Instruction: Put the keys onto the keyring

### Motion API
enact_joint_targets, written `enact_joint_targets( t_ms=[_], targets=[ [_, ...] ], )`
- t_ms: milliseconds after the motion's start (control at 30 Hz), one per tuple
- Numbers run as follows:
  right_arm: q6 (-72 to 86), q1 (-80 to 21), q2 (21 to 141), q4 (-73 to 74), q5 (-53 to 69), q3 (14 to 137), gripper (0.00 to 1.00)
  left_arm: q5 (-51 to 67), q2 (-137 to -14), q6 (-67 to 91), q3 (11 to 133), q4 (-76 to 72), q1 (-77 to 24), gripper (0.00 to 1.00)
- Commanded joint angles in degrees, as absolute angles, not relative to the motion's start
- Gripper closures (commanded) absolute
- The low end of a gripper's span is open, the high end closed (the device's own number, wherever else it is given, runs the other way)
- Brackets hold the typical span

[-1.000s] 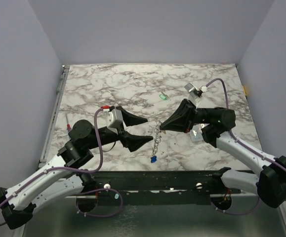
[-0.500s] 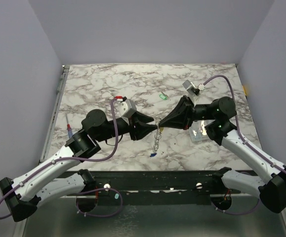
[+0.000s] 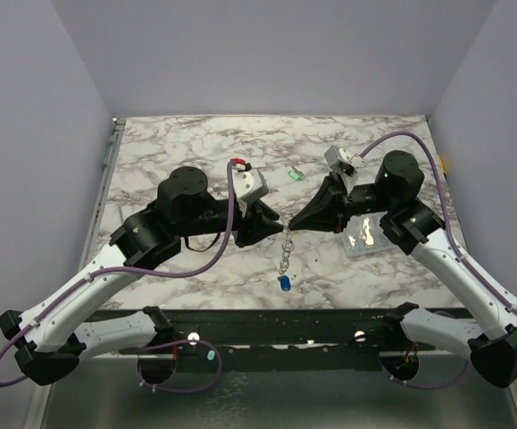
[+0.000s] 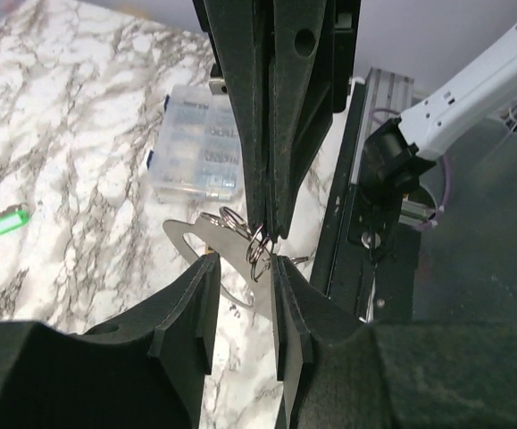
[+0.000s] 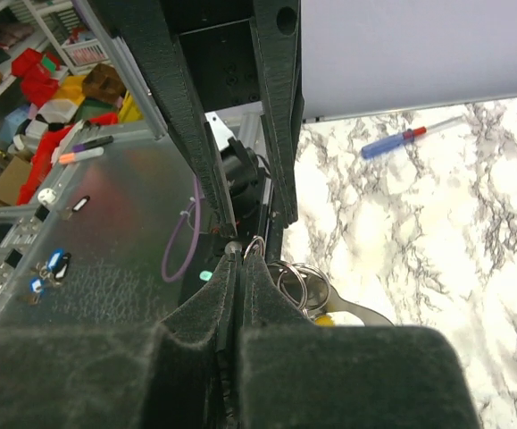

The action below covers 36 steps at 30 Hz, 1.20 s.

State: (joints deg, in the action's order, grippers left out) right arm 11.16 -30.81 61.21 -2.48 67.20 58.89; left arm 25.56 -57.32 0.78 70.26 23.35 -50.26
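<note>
The keyring hangs in the air between my two grippers, its chain dangling down to a blue key. My right gripper is shut on one of its small split rings; more rings, a yellow key and the flat loop show beside its tips. My left gripper has come in from the left, jaws a little apart, with the silvery loop lying across the gap. Whether it pinches the loop does not show. A green key lies on the marble.
A small clear plastic box sits on the marble just under my right wrist. A red-and-blue screwdriver lies near the table's left edge. The table's metal front rail runs below the hanging chain.
My left arm has swung right until its tips reach the keyring, and its jaws have narrowed. The right gripper has stayed at about the same height, keeping its hold; the blue key now hangs lower on the chain.
</note>
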Motion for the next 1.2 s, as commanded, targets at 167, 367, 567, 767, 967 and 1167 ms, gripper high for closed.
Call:
enact_joint_targets(
  t_ms=[167,367,567,767,967,1167],
  targets=[
    [8.38,-31.06,59.67,0.63,67.60,58.68,0.99,25.39,-59.92,-2.93,72.80,31.43,-50.19,0.65],
    [10.20,-31.05,59.22,-2.81,67.69,57.70,0.99,27.37,-59.08,-1.43,67.73,24.41,-50.22,0.52],
    [11.08,-31.09,59.24,-3.77,68.30,57.47,0.99,26.46,-57.37,-0.18,63.91,17.47,-50.19,0.66],
    [11.76,-31.06,59.36,-4.46,68.46,57.06,0.99,26.77,-55.98,1.25,61.32,13.24,-50.18,0.66],
    [11.59,-31.04,59.32,-4.13,67.84,56.98,0.99,24.54,-52.43,0.27,60.92,14.17,-50.23,0.52],
    [11.68,-31.10,59.40,-4.35,67.94,57.12,0.99,25.46,-51.49,-1.93,62.14,17.03,-50.17,0.52]
  ],
)
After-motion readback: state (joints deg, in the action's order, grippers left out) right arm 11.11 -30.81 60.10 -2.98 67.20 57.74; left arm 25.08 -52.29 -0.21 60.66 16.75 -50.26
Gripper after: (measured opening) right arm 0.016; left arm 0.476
